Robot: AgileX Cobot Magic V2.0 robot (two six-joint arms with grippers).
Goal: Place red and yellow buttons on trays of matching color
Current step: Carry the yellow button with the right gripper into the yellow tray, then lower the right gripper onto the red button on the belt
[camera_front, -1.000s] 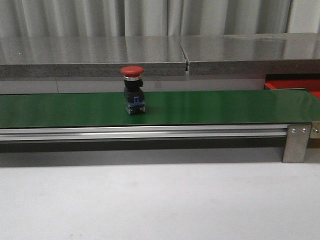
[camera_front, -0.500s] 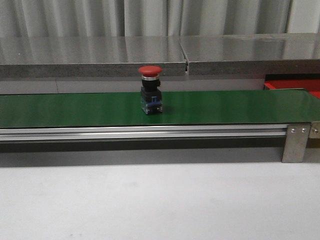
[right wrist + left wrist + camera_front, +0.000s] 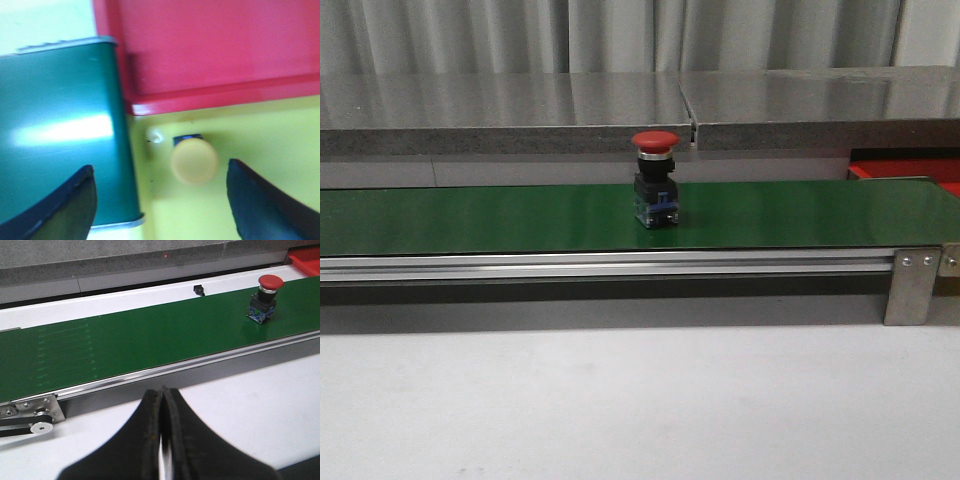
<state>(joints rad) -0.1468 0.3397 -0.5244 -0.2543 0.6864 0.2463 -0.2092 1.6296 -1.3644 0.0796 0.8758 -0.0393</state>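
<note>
Front view, near to far: a pale matte tabletop [image 3: 640,400] fills the lower half of the frame; behind it runs a brushed aluminium rail [image 3: 600,266], then the smooth dark green belt [image 3: 470,220] crossing the middle from edge to edge. A red button [image 3: 655,180] stands upright on the belt just right of centre: a glossy domed cap on a silver collar, over a squarish black body with a blue base. At the right edge, behind the belt, a corner of the flat red tray [image 3: 905,170] shows. No arm enters this view.

Left wrist view: the left gripper [image 3: 161,440], two black rubbery fingers pressed together and holding nothing, sits at bottom centre over the tabletop; the red button lies well apart, at upper right.

Right wrist view (blurred): the right gripper [image 3: 160,205] is spread wide, its fingers in the lower corners. Between them, slightly above, a round yellow button [image 3: 194,161] rests on what appears to be a yellow tray [image 3: 270,135], just below the red tray's rim.
</note>
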